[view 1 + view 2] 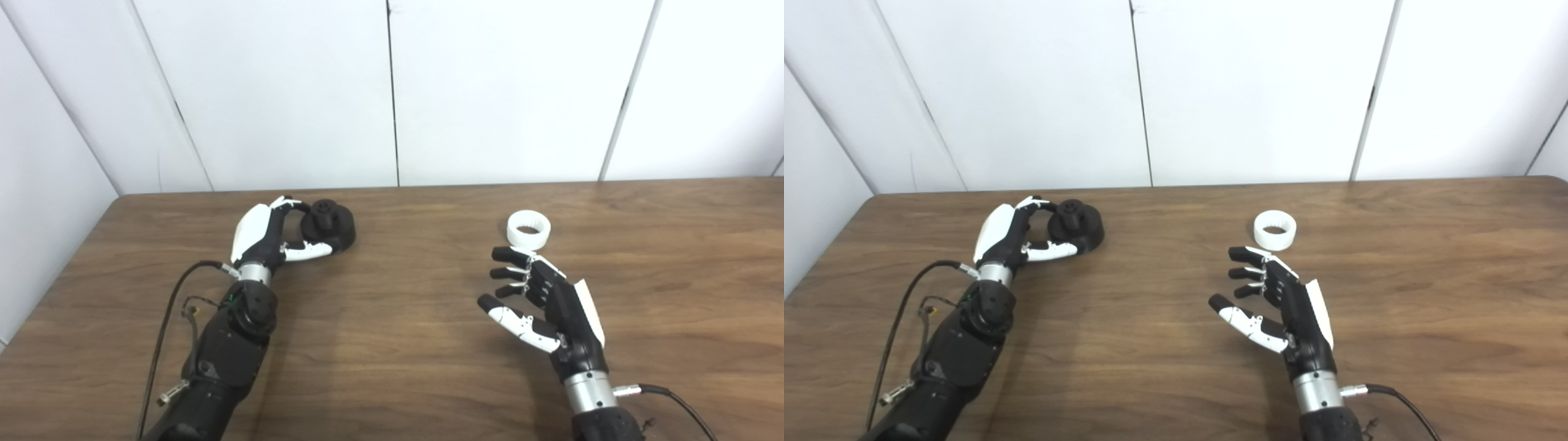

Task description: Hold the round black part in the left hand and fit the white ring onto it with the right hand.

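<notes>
Two hands: left hand closing on black part; right hand released beside white ring.

Round part: matte black all over. Ring: plain white. Table: brown wood, darker streaked grain. Wall panels: white, dark seams between. Left hand and right hand: black with white shell plates, silver wrist collars. Cables: black.
</notes>
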